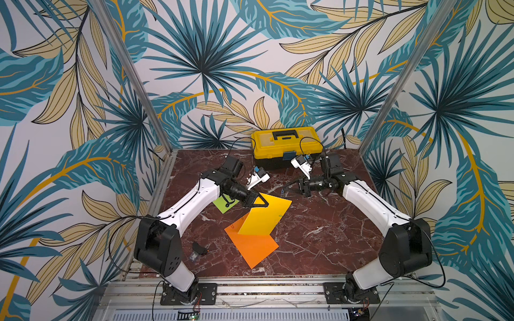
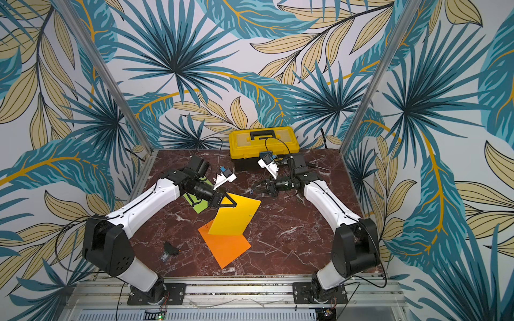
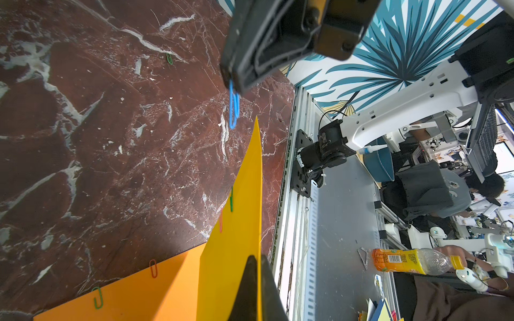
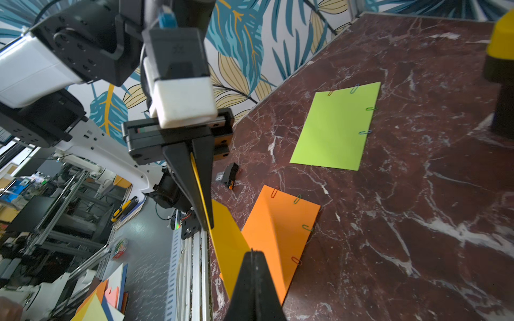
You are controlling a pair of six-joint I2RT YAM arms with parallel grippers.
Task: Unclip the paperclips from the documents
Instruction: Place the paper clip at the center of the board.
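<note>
Three documents. The left gripper (image 1: 267,205) clamps the yellow sheet (image 1: 264,219), raised at centre. The orange sheet (image 1: 253,247) lies nearer and the lime green sheet (image 4: 333,127) far left. Four paperclips (image 4: 365,132) sit on each flat sheet and two on yellow, with one loose green paperclip (image 3: 169,58). The right gripper (image 3: 233,80) pinches one blue paperclip (image 3: 234,111). Red marble table (image 1: 319,236), leaf-print walls (image 1: 250,55), one yellow toolbox (image 1: 283,144) at the far edge.

A closed toolbox (image 1: 285,144), with a yellow lid, a black handle and a black base, stands at the far edge of the red-brown marble-patterned counter (image 1: 319,222), close to the leaf-patterned wall (image 1: 194,55). A small black object (image 1: 199,248) with an orange detail lies near the front left of the counter, well apart from the toolbox. Aluminium posts (image 1: 130,69) rise from the counter's far corners.
</note>
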